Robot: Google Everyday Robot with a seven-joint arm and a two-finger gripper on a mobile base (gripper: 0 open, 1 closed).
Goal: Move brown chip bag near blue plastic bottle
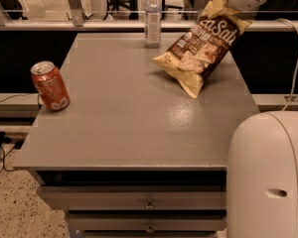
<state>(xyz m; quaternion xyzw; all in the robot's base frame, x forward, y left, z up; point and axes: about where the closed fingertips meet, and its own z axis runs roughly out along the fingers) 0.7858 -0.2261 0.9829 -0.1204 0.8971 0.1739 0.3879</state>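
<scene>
The brown chip bag [201,46] hangs tilted over the table's far right, its top corner held up and its lower corner touching or just above the tabletop. My gripper [232,1] at the top right is shut on the bag's top edge. The blue plastic bottle [152,16] stands upright at the table's far edge, a short way left of the bag.
An orange-red soda can [50,86] stands near the left edge of the grey table [129,123]. Drawers sit below the front edge. My white robot body [268,177] fills the lower right. A cable [294,58] hangs at the right.
</scene>
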